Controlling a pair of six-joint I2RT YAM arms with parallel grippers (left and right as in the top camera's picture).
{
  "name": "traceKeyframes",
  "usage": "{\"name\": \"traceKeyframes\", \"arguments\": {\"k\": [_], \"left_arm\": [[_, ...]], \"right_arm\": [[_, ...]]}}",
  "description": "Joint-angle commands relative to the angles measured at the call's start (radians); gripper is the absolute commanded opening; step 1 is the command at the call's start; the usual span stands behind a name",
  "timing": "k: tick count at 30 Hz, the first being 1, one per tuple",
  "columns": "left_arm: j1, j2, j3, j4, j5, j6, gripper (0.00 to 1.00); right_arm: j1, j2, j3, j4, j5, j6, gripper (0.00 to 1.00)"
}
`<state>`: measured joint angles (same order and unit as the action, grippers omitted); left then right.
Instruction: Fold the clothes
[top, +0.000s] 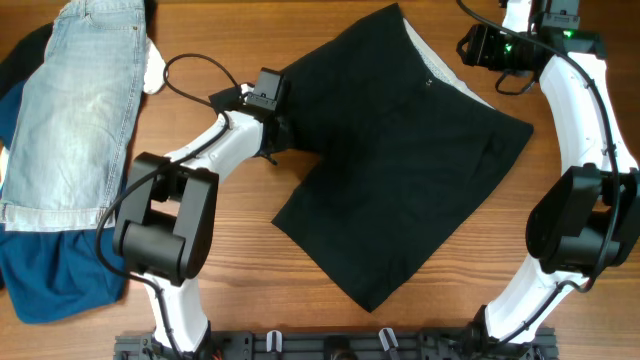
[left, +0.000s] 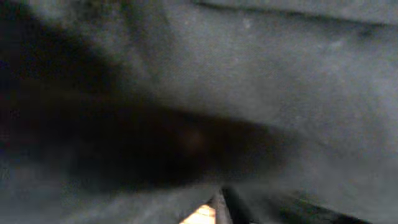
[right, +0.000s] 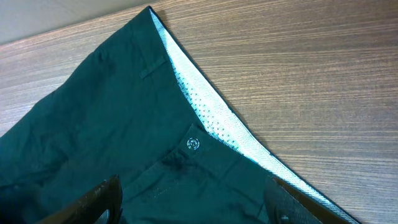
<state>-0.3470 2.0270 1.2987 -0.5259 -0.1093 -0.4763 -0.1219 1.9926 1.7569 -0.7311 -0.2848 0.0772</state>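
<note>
Your right gripper (right: 193, 202) hangs wide over the black shorts (top: 400, 150); your left gripper (top: 280, 125), closure impossible to tell under fabric, may drag them crooked if lifted.

On one wooden table (top: 250, 290) we counted one pair of black shorts (top: 400, 160), one pair of denim shorts (top: 80, 110) and one bright blue garment (top: 50, 275). We counted two robot arms, a left arm (top: 205, 150) and a right arm (top: 580, 100), and one snap button (right: 193, 144).

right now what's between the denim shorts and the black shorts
In the overhead view, the left arm and its black cable, reaching to the black shorts.
</note>
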Motion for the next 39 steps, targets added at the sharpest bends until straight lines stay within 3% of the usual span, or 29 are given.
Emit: {"name": "traceKeyframes", "arguments": {"k": [1,6,11,13,16,19,23,26,32,35,36,39], "left_arm": [[0.004,0.04,0.006,-0.03,0.016,-0.003,0.04],[0.018,-0.122,0.282,-0.541,0.061,-0.003,0.04],[0.018,-0.166,0.38,-0.706,0.102,-0.003,0.04],[0.017,-0.142,0.335,-0.682,0.101,-0.003,0.05],[0.015,-0.099,0.244,-0.605,0.102,0.001,0.39],[0.012,-0.047,0.097,-0.349,0.132,0.054,0.38],[0.013,0.022,0.038,-0.126,0.13,0.054,0.4],[0.013,0.085,0.038,-0.05,0.112,0.053,0.51],[0.013,0.097,0.038,0.021,0.016,0.055,0.58],[0.014,0.142,0.038,0.083,-0.001,0.116,0.52],[0.019,0.163,0.038,0.09,-0.006,0.134,0.46],[0.036,0.167,0.038,0.105,-0.008,0.133,0.07]], "right_arm": [[0.008,0.013,0.003,0.004,-0.008,0.001,0.73],[0.008,0.013,0.003,0.005,-0.017,0.005,0.73],[0.013,0.013,0.003,-0.007,-0.024,0.004,0.73],[0.013,0.013,0.003,-0.011,-0.024,0.004,0.73],[0.013,0.013,0.003,-0.01,-0.024,0.004,0.73],[0.013,0.013,0.003,-0.01,-0.024,0.004,0.74],[0.013,0.013,0.003,-0.01,-0.024,0.005,0.73],[0.013,0.013,0.003,-0.01,-0.023,0.002,0.74],[0.013,0.013,0.003,0.006,-0.023,0.003,0.74],[0.013,0.013,0.003,0.006,-0.023,0.003,0.74],[0.013,0.013,0.003,0.006,-0.023,0.003,0.74],[0.013,0.013,0.003,0.006,-0.024,0.004,0.74]]}}
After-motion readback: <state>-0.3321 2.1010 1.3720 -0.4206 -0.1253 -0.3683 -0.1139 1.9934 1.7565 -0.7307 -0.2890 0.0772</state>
